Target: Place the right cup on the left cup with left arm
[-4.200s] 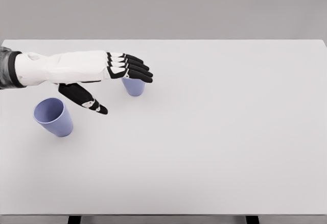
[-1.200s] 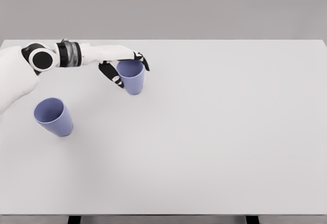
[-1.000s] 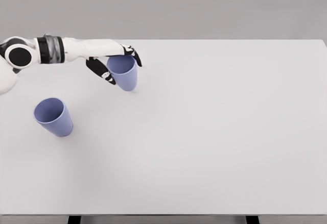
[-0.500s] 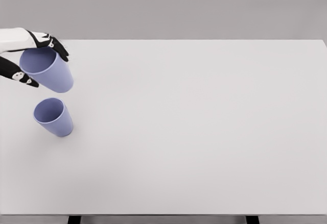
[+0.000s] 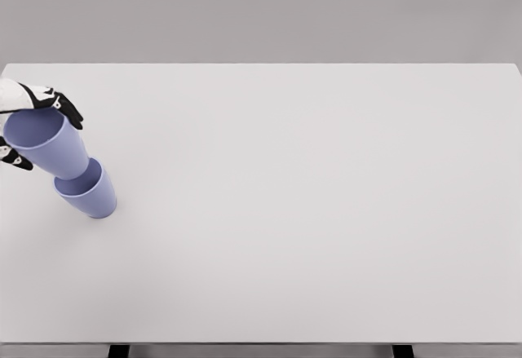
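Note:
Two blue-violet cups show at the left of the head view. One cup (image 5: 88,195) stands on the white table (image 5: 310,203) with its mouth up. My left hand (image 5: 37,125) is shut on the second cup (image 5: 47,144), black fingers curled over its rim at the picture's left edge. This held cup is tilted, and its base dips into the mouth of the standing cup. Most of the hand and arm is cut off by the left edge. The right arm is out of view.
The table's left edge runs just beside the cups. Two dark table legs (image 5: 119,351) show below the front edge.
The left hand has carried the cup from mid-table leftward and then down; half a second ago it hung above the standing cup, now its base sits in that cup's mouth.

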Action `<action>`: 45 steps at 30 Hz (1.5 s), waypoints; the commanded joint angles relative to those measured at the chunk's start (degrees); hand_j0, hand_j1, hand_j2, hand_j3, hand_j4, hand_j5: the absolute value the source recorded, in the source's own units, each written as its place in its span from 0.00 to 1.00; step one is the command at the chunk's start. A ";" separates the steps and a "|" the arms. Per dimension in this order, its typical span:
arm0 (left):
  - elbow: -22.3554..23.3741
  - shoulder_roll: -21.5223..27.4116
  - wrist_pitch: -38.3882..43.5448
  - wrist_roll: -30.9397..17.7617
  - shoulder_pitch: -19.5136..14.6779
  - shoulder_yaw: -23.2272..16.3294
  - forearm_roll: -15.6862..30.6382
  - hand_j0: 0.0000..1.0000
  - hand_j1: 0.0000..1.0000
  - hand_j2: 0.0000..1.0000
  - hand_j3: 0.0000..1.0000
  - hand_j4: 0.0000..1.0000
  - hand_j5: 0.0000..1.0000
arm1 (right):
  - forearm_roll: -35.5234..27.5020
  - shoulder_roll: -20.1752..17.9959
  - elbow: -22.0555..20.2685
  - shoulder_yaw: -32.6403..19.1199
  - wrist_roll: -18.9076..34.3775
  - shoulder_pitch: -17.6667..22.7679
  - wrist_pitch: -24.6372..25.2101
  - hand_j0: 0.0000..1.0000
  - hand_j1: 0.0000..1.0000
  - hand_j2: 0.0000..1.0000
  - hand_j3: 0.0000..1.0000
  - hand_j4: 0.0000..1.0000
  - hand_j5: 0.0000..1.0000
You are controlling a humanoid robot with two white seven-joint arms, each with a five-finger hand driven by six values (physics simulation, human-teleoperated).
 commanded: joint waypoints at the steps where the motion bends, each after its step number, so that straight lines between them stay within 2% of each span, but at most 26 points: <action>1: 0.36 -0.11 0.18 0.02 0.00 -0.21 0.44 0.53 0.53 0.53 0.53 0.53 0.53 | 0.07 0.00 0.01 -0.01 0.02 0.00 -0.03 1.00 1.00 1.00 1.00 1.00 1.00; 20: -0.43 -0.46 0.18 0.12 0.44 -0.12 0.44 0.53 0.53 0.53 0.53 0.53 0.53 | 0.07 0.00 0.01 -0.01 0.02 0.00 -0.03 1.00 1.00 1.00 1.00 1.00 1.00; 36: 1.59 -1.70 0.18 0.47 1.67 -0.12 0.00 0.53 0.53 0.53 0.53 0.53 0.53 | 0.07 0.00 0.01 -0.01 0.02 0.00 -0.03 1.00 1.00 1.00 1.00 1.00 1.00; 37: 1.59 -1.70 0.18 0.47 1.67 -0.12 -0.09 0.58 0.58 0.58 0.58 0.58 0.58 | 0.07 0.00 0.01 -0.01 0.02 0.00 -0.03 1.00 1.00 1.00 1.00 1.00 1.00; 38: 1.50 -1.61 0.18 0.56 1.76 -0.12 -0.09 0.70 0.70 0.70 0.70 0.70 0.70 | 0.07 0.00 0.01 -0.01 0.02 0.00 -0.03 1.00 1.00 1.00 1.00 1.00 1.00; 39: 1.59 -1.61 0.18 0.74 1.76 -0.12 -0.18 0.77 0.77 0.77 0.77 0.77 0.77 | 0.07 0.00 0.01 -0.01 0.02 0.00 -0.03 1.00 1.00 1.00 1.00 1.00 1.00; 45: 1.50 -1.61 0.18 1.27 1.85 -0.12 -0.27 0.77 0.77 0.77 0.77 0.77 0.77 | 0.07 0.00 0.01 -0.01 0.02 0.00 -0.03 1.00 1.00 1.00 1.00 1.00 1.00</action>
